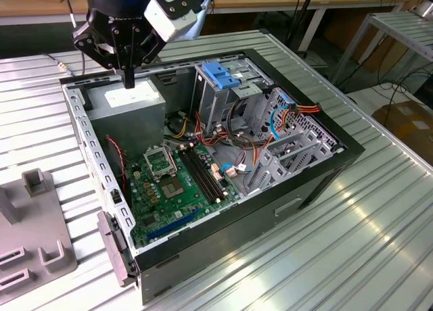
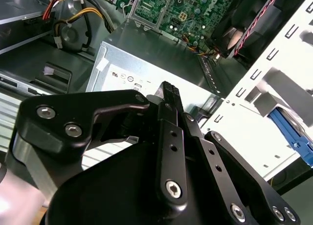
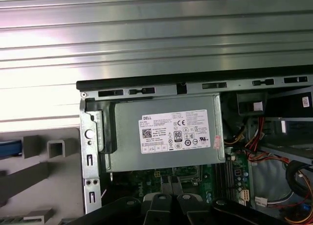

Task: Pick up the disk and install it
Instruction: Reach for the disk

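A slatted metal table (image 1: 379,209) is seen beneath the whole scene, and an open computer case (image 1: 203,247) is laid on it. The gripper (image 1: 128,78) is held over one corner of that case, with the grey power box (image 1: 128,108) directly below its fingertips and apart from them. In both wrist views the fingers (image 2: 168,102) are seen pressed together with nothing between them. The green circuit board (image 1: 176,182) is found past the power box, farther from the gripper. The metal drive cage (image 1: 216,101), topped by a blue latch (image 1: 220,74), is placed across the case from the gripper. A grey holder (image 1: 34,236) is set outside the case wall, well apart from the gripper. In the first wrist view, a blue rail of the disk (image 3: 10,149) is seen resting in that holder, untouched by the gripper.
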`<state>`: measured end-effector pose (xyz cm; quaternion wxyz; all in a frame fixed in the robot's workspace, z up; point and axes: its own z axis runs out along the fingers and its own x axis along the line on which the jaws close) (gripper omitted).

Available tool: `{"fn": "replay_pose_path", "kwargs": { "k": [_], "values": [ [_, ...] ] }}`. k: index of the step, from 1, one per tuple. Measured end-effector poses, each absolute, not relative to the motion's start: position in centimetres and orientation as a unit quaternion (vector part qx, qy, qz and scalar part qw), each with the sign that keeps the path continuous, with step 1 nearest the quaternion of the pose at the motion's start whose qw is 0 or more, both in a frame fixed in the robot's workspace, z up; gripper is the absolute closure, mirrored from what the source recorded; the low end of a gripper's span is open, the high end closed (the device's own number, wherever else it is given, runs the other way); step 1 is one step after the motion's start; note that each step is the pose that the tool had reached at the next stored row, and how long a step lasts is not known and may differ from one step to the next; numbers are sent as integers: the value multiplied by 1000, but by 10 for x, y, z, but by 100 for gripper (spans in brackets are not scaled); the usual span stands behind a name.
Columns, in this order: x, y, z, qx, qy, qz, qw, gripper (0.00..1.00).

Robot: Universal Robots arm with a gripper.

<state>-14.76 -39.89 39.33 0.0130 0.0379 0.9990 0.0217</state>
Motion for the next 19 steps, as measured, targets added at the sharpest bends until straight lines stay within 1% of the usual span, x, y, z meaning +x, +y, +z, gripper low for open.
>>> {"fn": "replay_pose_path", "kwargs": {
  "k": [19],
  "values": [
    [-156,-399,393,38,999,22,13,90]
  ]
}}
